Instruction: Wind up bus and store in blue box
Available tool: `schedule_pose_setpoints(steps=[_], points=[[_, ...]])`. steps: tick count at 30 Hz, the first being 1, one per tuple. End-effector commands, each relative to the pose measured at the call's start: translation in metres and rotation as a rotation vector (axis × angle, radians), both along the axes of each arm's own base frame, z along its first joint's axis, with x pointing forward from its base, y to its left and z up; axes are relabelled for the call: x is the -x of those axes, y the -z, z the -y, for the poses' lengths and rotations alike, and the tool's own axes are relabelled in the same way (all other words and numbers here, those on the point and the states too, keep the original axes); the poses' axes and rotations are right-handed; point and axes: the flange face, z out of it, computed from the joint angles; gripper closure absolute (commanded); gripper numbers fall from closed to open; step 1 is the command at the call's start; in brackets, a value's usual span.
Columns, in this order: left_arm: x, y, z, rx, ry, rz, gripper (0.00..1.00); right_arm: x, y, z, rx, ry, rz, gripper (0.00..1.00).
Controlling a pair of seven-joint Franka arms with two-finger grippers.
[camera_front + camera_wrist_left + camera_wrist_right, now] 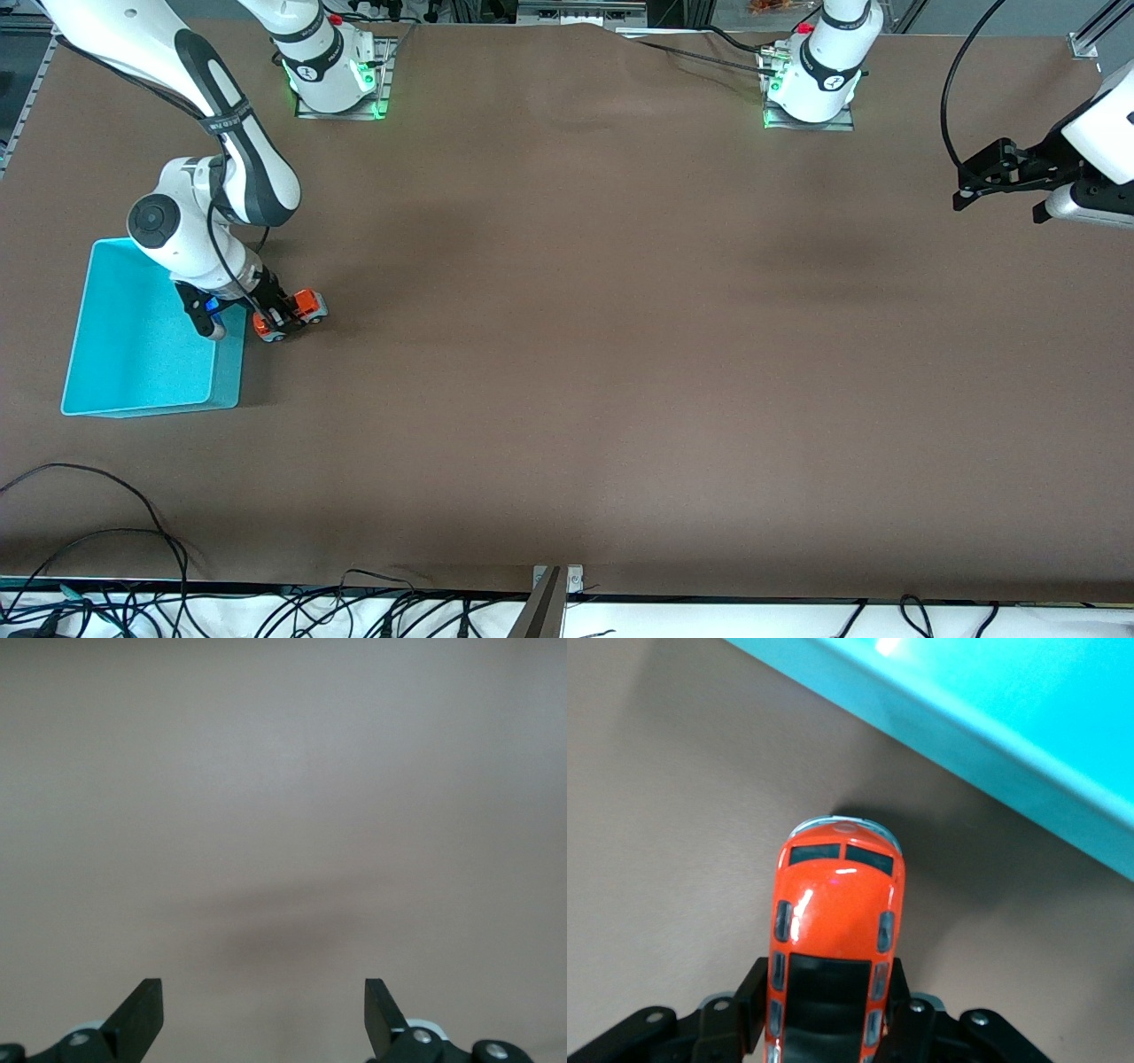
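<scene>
One bus (292, 315), one blue box (133, 354). The right end effector (282, 317) is clenched on the bus, at the box's 3 o'clock; the left end effector (1001, 199) waits, fully released.

Orange-red bus (835, 904) with dark roof panel, turquoise blue box (133, 354), brown table (620, 354)

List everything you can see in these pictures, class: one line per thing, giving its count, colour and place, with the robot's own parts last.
bus: one, orange-red with a dark roof, held just above the table beside the box.
box: one, turquoise-blue, at the right arm's end of the table.
table: one, brown, under everything.
cables: several, black, along the table edge nearest the front camera.
right gripper: one, black fingers shut on the bus.
left gripper: one, black, open, waiting over the left arm's end of the table.
</scene>
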Motion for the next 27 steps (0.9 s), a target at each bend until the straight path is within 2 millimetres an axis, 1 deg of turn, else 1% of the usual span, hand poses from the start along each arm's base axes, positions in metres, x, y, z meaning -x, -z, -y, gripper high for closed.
schedule_pose_setpoints(steps=[1, 6, 9, 11, 13, 16, 20, 22, 25, 27], points=[[-0.008, -0.001, -0.002, -0.020, -0.010, -0.001, 0.00, 0.002, -0.042, 0.000, 0.018, -0.085, 0.012, 1.00], [-0.013, 0.008, -0.010, -0.017, -0.025, -0.016, 0.00, 0.007, -0.071, 0.005, 0.027, -0.222, -0.028, 1.00], [-0.013, 0.008, -0.016, -0.018, -0.034, -0.016, 0.00, 0.010, -0.087, 0.006, 0.030, -0.285, -0.046, 1.00], [-0.013, 0.008, -0.016, -0.018, -0.034, -0.016, 0.00, 0.012, -0.094, 0.007, 0.030, -0.322, -0.068, 1.00], [-0.013, 0.008, -0.015, -0.018, -0.031, -0.016, 0.00, 0.008, -0.108, 0.011, 0.032, -0.360, -0.077, 1.00], [-0.013, 0.007, -0.014, -0.018, -0.031, -0.015, 0.00, 0.005, -0.122, 0.018, 0.056, -0.480, -0.133, 1.00], [-0.013, 0.008, -0.015, -0.019, -0.031, -0.016, 0.00, 0.002, -0.137, 0.039, 0.087, -0.600, -0.187, 1.00], [-0.013, 0.008, -0.015, -0.019, -0.033, -0.016, 0.00, 0.001, -0.140, 0.048, 0.089, -0.638, -0.188, 1.00], [-0.013, 0.008, -0.015, -0.019, -0.033, -0.016, 0.00, 0.000, -0.144, 0.073, 0.103, -0.685, -0.190, 1.00], [-0.013, 0.008, -0.016, -0.019, -0.033, -0.016, 0.00, 0.001, -0.143, 0.089, 0.113, -0.718, -0.200, 1.00]])
